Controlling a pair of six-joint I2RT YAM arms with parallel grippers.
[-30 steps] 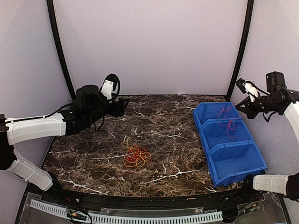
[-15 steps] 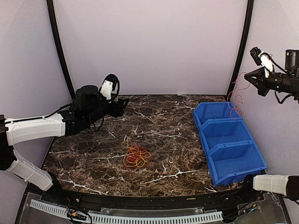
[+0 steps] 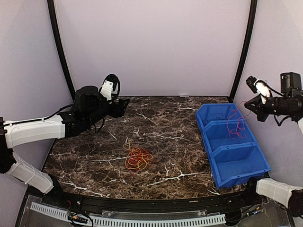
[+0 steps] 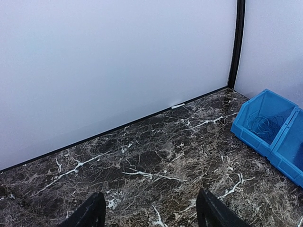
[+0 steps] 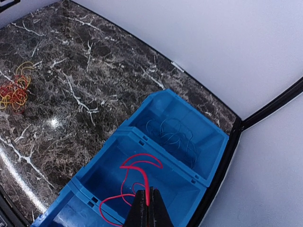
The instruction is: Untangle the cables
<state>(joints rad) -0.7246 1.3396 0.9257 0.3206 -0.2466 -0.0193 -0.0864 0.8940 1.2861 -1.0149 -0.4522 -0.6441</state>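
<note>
One knotted bundle (image 3: 138, 158) lies loose, right gripper (image 5: 147, 196) pinches one red cable (image 5: 137, 166), left gripper (image 4: 150, 210) gapes empty; wrist and top views show one blue cable (image 5: 173, 132).

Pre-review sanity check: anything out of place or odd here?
Nothing damaged or spilled. Only the red cable dangles from the shut right tool over the blue bin's middle compartment, and a tangled bundle lies on the table.

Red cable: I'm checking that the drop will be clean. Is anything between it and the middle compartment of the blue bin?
Nothing visible does. The red cable hangs from the shut right hand straight into the middle compartment of the blue bin; the blue cable lies in the far one.
</note>
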